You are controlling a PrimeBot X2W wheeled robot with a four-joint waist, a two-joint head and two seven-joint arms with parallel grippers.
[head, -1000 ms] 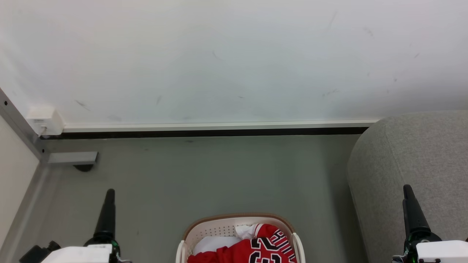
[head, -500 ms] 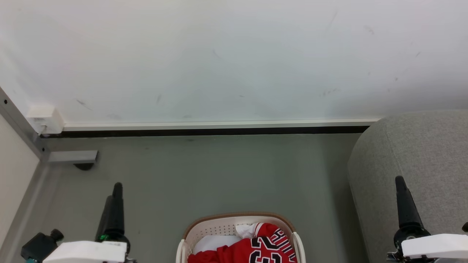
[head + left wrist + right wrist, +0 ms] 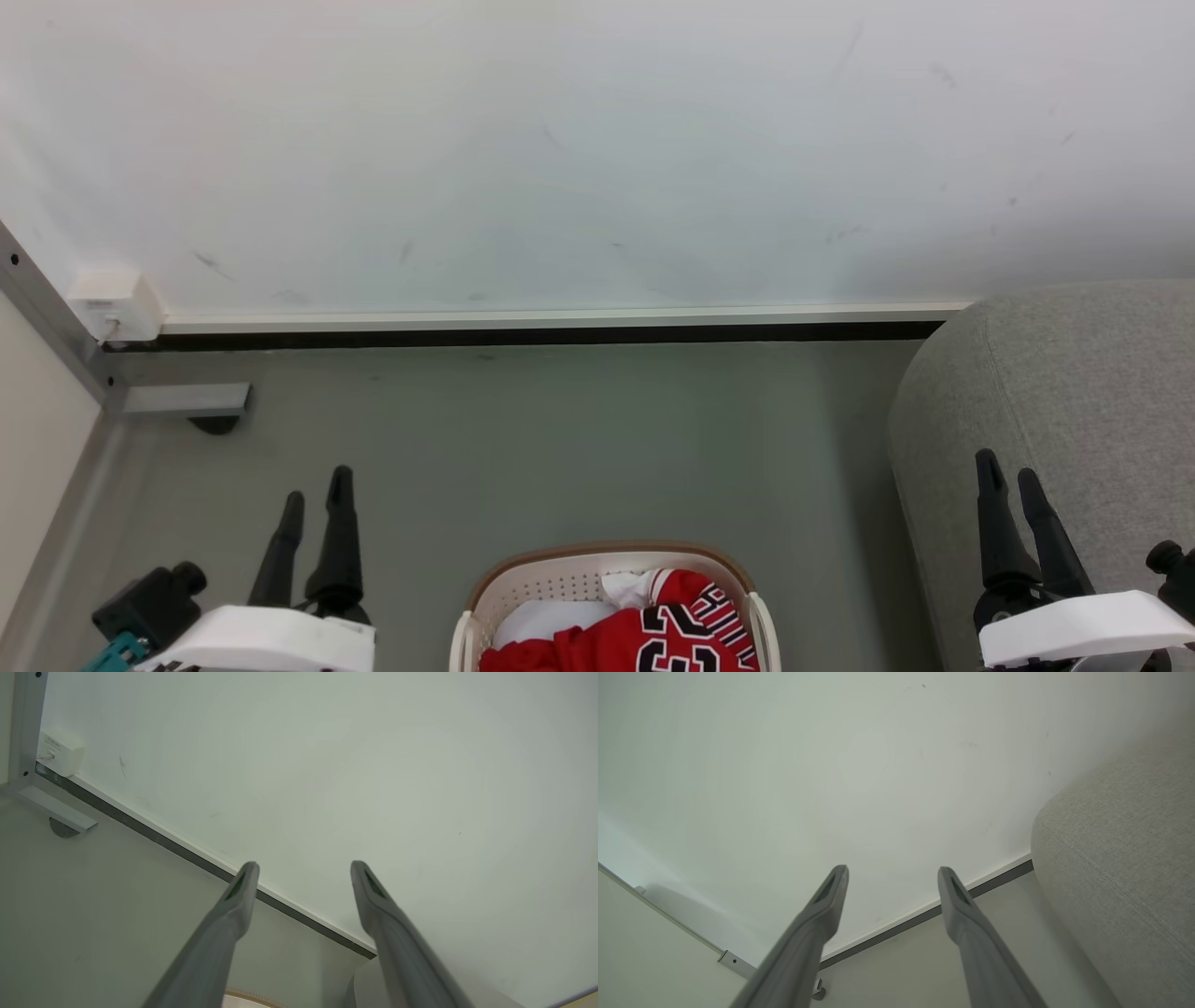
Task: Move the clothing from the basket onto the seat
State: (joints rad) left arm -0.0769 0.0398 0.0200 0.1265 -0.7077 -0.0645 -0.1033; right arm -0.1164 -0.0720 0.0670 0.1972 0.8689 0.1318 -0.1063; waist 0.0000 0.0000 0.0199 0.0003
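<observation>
A: Where does the clothing (image 3: 611, 644) lie from us?

B: It is inside the basket (image 3: 607, 553), at 6 o'clock in our head view, and the bottom edge cuts it off. From our left gripper (image 3: 316, 483) it lies at about 4 o'clock. From our right gripper (image 3: 1006, 467) it lies at about 8 o'clock.

A: Are our grippers holding something?

B: No. Both have the fingers spread apart with nothing between them. The left one hangs over the floor (image 3: 560, 439), the right one over the seat, and both point to 12 o'clock, away from the basket.

A: Which arm is nearer?

B: We judge the left one is a little nearer. The right one is over the seat (image 3: 1083, 373), which fills the 3 o'clock side.

A: And the long axis of the clothing?

B: We cannot tell, because too little of the pile is visible. We think we must first bend down and bring a gripper back toward 6 o'clock, above the basket.
</observation>
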